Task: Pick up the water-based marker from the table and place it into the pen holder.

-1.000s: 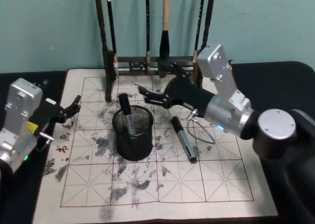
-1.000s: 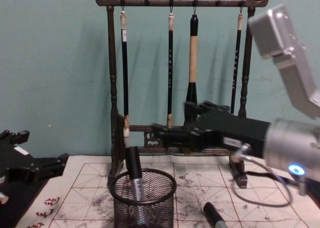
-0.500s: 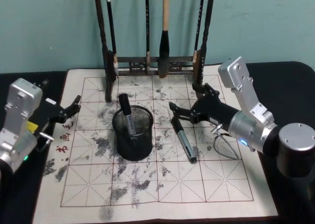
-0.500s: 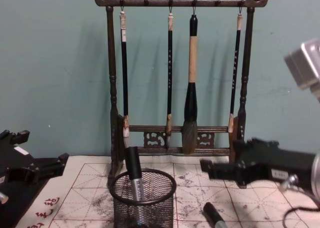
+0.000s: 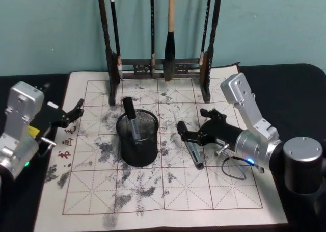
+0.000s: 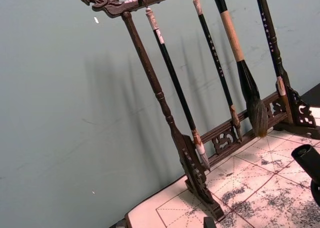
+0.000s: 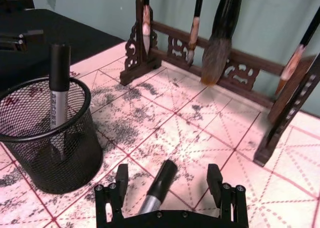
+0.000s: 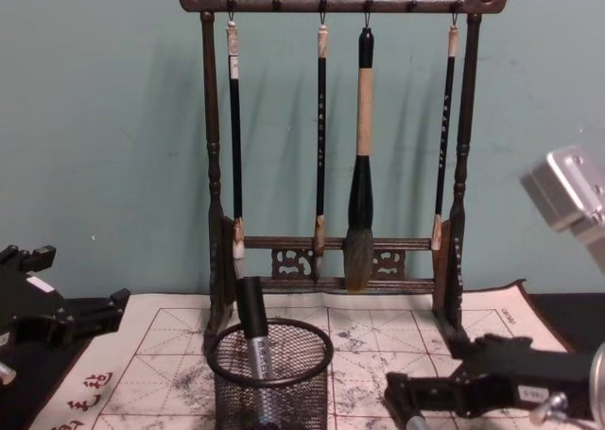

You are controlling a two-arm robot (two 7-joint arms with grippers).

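A grey water-based marker (image 5: 190,146) with a black cap lies on the ink-stained mat (image 5: 168,191), right of the pen holder (image 5: 137,143), a black wire-mesh cup. A second marker (image 5: 130,118) stands inside the cup. My right gripper (image 5: 190,125) is low over the lying marker and open, one finger on each side of its capped end. In the right wrist view the marker (image 7: 158,184) lies between the fingers (image 7: 121,181), with the pen holder (image 7: 50,138) beyond. My left gripper (image 5: 75,112) rests open at the mat's left edge.
A tall dark wooden brush rack (image 5: 158,63) with several hanging brushes (image 8: 360,184) stands at the back of the mat, close behind the holder. The black table (image 5: 285,76) shows around the mat. A thin cable loop (image 5: 232,165) trails by my right wrist.
My right gripper has swung right from above the pen holder, then come down and toward me, and now straddles the lying marker. The left arm has not moved.
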